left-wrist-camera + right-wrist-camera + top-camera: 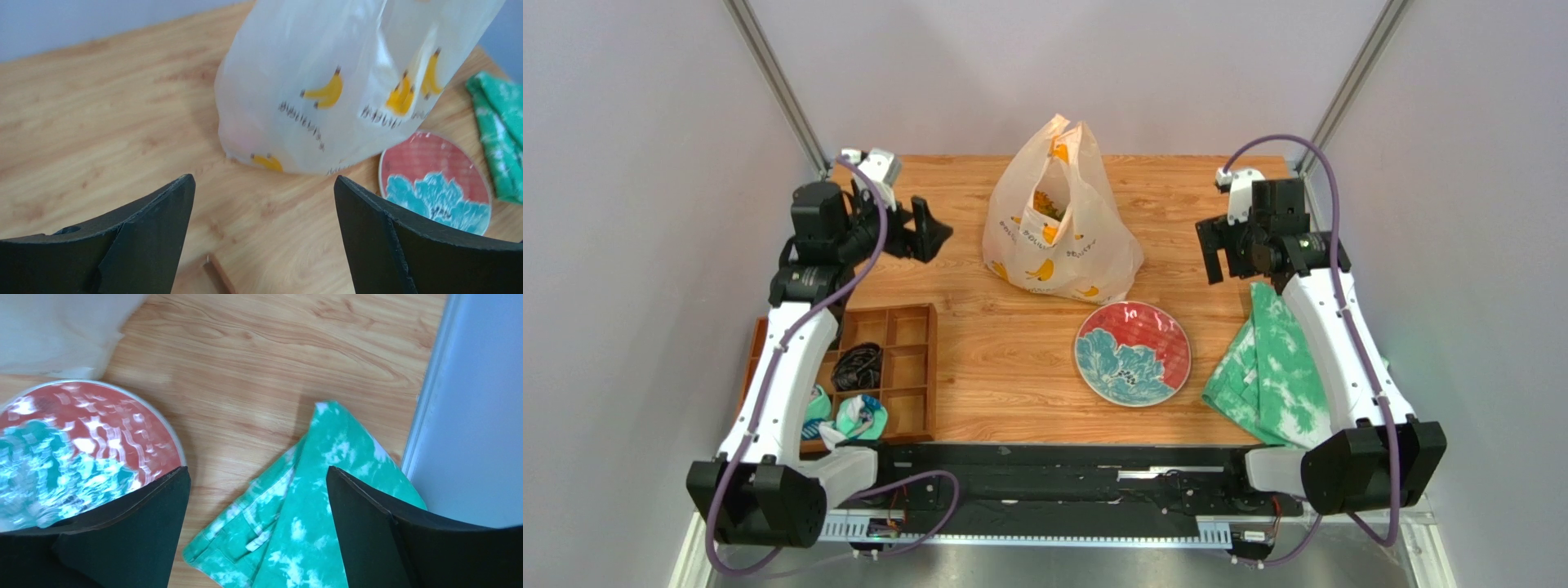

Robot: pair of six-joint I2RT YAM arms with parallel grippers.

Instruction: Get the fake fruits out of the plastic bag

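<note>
A thin translucent white plastic bag (1060, 227) with two loop handles stands upright at the far middle of the wooden table (989, 380). It is printed with yellow bananas and short lines of dark lettering. The left wrist view brings that lettering closest (301, 119), yet it is too blurred to read.

The fake fruits (1048, 206) are inside the bag. From above only a yellow-orange patch with something dark and leafy shows at the mouth. The left wrist view gives just a faint pink tint low behind the film.

The left gripper (934, 230) hangs just left of the bag, its black jaws spread wide and holding nothing. The right gripper (1232, 251) hangs to the bag's right, jaws likewise wide apart and empty, over the gap between a round red-and-teal flowered plate (80, 453) and a folded green-and-white mottled cloth (307, 508).

Only the top view shows more than a corner of the brown wooden compartment tray (903, 349) at the near left, and the bag's handles. The right wrist view shows the pale wall (479, 416) beside the cloth.
</note>
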